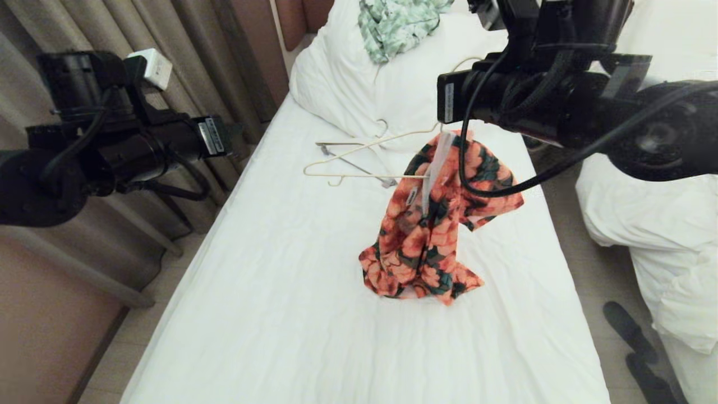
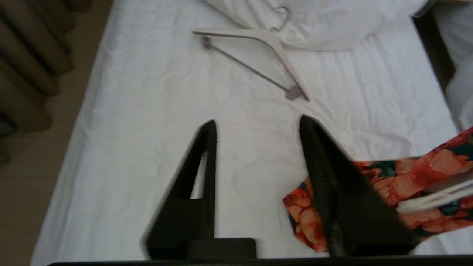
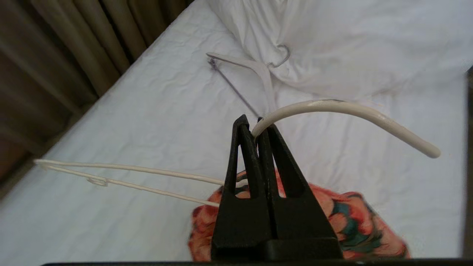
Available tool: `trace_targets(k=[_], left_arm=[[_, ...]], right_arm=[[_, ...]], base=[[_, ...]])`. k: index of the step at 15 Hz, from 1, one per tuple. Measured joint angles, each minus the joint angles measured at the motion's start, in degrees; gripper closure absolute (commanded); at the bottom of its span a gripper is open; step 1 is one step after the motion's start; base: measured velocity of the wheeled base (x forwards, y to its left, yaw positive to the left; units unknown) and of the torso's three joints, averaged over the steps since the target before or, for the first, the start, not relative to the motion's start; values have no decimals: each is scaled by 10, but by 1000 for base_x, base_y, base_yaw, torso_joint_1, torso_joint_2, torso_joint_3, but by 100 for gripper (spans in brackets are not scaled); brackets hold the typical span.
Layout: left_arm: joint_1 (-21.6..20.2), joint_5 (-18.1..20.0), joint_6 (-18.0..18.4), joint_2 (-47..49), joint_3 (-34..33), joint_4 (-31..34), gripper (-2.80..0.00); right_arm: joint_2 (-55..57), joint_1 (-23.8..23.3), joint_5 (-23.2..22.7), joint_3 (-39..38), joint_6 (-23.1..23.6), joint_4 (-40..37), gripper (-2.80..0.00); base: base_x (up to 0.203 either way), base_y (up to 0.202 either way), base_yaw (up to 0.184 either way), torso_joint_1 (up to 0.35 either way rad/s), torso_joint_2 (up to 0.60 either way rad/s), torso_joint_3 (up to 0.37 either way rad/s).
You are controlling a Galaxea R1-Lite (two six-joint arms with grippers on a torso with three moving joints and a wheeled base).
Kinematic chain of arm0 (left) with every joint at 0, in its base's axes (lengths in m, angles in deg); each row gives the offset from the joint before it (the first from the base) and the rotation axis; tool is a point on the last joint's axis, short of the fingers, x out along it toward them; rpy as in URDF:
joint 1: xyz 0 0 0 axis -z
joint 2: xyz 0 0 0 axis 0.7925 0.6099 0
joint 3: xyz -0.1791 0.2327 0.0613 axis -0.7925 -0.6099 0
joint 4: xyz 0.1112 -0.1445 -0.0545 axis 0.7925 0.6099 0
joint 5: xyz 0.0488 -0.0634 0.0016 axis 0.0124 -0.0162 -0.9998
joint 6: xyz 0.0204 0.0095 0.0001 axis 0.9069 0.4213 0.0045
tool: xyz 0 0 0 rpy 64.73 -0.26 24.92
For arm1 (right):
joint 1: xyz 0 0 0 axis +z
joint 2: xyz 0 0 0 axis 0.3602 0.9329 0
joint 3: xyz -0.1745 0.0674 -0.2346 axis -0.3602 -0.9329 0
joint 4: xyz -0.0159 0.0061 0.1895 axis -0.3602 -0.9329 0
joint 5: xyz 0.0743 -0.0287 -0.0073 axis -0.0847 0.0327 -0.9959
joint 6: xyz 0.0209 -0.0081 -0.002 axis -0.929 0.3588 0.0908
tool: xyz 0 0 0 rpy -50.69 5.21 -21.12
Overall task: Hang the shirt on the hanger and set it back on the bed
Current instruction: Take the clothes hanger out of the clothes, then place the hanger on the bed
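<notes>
- Right hand (image 3: 254,127): fingers pressed together on the neck of the hanger (image 3: 129,175), held raised above the bed (image 1: 280,314) near its right edge; the curved hook arcs beyond the fingertips.
- Hanger: thin, cream-white; one end is buried in the shirt (image 1: 435,224), the other juts bare toward the bed's left edge.
- Shirt: coral flowers on dark green, hanging bunched from the hanger, its lower folds resting mid-bed.
- Left hand (image 2: 257,123): fingers partly spread, holding nothing, raised by the bed's left edge, well left of the shirt.
- Second hanger (image 1: 353,160): thicker, white with a grey bar, lying at the pillow (image 1: 348,90).
- Pale green patterned garment (image 1: 395,25): on the pillow at the head end.
</notes>
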Motion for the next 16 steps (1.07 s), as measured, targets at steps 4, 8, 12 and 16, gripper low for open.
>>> trace_targets(k=[4,8,12,16], left_arm=[[-10,0,-2,-9,-15,25,0],[-10,-1,-2,-17,-14,27,0],[-9,-1,-3,-17,-19,27,0],[-2,-1,-2,-35,-24,28,0]], right_arm=[[81,-14,5,17,-123,74,0],[139,-15,40,28,-249,133,0],[156,-24,41,25,-274,44,0],[175,-42,44,77,-252,-175,0]], base=[[0,0,0,0,0,0],[0,0,0,0,0,0],[0,0,0,0,0,0],[0,0,0,0,0,0]])
